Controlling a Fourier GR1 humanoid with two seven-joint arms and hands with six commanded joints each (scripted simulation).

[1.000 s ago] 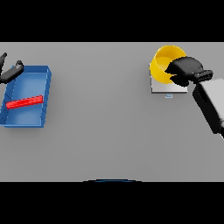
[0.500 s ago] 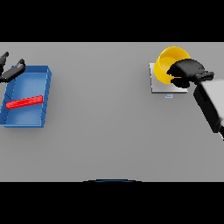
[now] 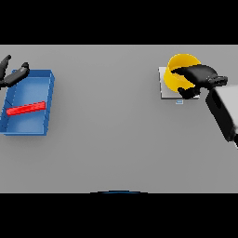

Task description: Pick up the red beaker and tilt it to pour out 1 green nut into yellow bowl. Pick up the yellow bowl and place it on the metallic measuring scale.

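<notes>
The yellow bowl sits on the pale metallic scale at the far right of the table. My right hand reaches in from the right and is curled over the bowl's near right rim, with the fingers above it and the thumb below. It hides the bowl's right part, and no nut shows inside. The red beaker lies flat in the blue tray at the far left. My left hand hovers at the tray's back left corner, fingers spread and holding nothing.
The scale has a small blue display on its near edge. Bare grey table stretches between the tray and the scale, and across the front.
The right hand and the bowl have shifted slightly to the right over the scale. The left hand has drifted a little at the tray's corner.
</notes>
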